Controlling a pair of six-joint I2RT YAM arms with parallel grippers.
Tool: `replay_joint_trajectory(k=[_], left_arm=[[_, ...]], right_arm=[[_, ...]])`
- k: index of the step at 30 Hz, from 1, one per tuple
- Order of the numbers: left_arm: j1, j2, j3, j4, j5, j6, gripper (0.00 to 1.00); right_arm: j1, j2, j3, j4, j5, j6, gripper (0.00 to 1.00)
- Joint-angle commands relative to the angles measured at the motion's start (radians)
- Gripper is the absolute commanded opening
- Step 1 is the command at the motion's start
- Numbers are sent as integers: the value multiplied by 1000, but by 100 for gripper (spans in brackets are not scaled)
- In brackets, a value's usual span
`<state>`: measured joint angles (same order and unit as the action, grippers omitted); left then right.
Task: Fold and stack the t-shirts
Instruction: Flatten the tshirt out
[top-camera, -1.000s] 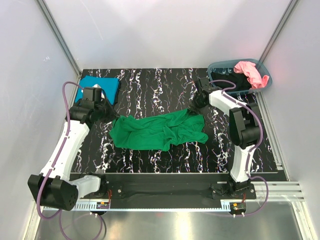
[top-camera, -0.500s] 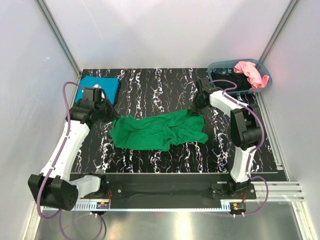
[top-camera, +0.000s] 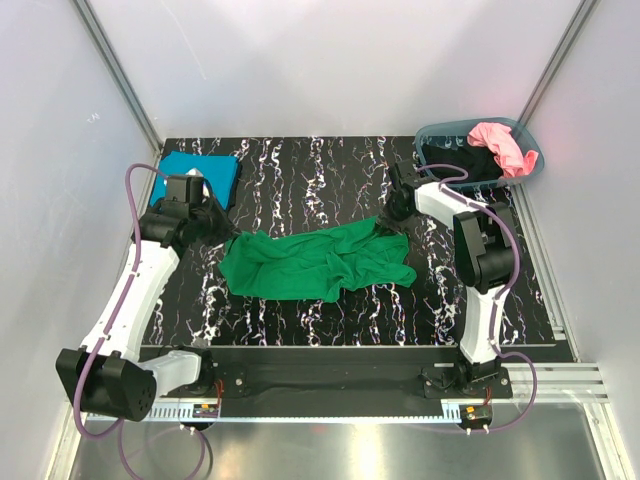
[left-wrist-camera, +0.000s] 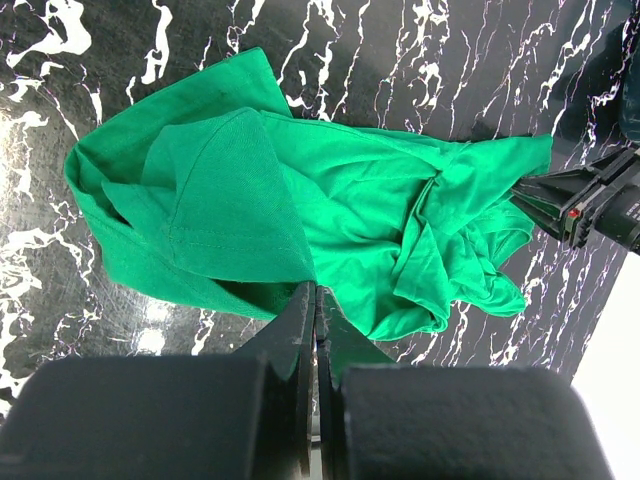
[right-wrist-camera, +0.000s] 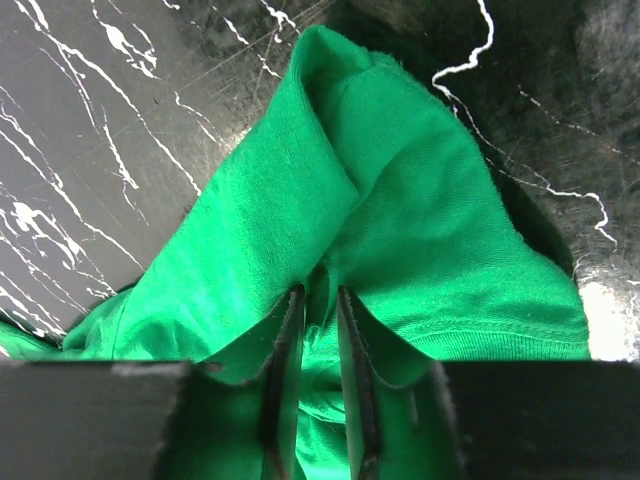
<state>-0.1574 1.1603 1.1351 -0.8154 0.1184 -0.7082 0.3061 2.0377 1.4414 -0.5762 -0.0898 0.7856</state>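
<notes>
Crumpled green shirt (left-wrist-camera: 350, 190) on black desk (top-camera: 300, 170), left end effector (left-wrist-camera: 314, 305) pressed together on its hem, right end effector (right-wrist-camera: 317, 320) closing on a fold at its tips

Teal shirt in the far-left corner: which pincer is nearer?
Left. The left pincer sits just on the near side of the teal shirt, at the green shirt's left end. The right pincer is far off to the right, at the green shirt's right end.

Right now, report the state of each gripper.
Left gripper: closed, pinching the edge of the green t-shirt.
Right gripper: slightly open, closing on a raised fold of the green t-shirt.
</notes>
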Motion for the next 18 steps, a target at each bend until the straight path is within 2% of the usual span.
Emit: replay_joint_trajectory(k=[1, 3, 4, 5, 11, 15, 18], left_arm=[[1, -16, 9, 15, 0, 0, 0], [1, -7, 18, 15, -5, 3, 0], [1, -2, 28, 12, -11, 3, 0], [2, 2, 38, 12, -22, 1, 0], [2, 81, 233, -30, -115, 30, 0], [2, 96, 391, -67, -210, 64, 0], [2, 53, 419, -80, -229, 73, 0]], right_arm=[[11, -22, 17, 15, 30, -2, 19], [8, -37, 37, 1, 30, -12, 10], [8, -65, 45, -13, 35, -16, 2], [10, -83, 54, -22, 41, -31, 0], [-33, -286, 227, -252, 206, -91, 0], [-136, -451, 350, -370, 238, -106, 0], [-220, -574, 421, -474, 298, -117, 0]])
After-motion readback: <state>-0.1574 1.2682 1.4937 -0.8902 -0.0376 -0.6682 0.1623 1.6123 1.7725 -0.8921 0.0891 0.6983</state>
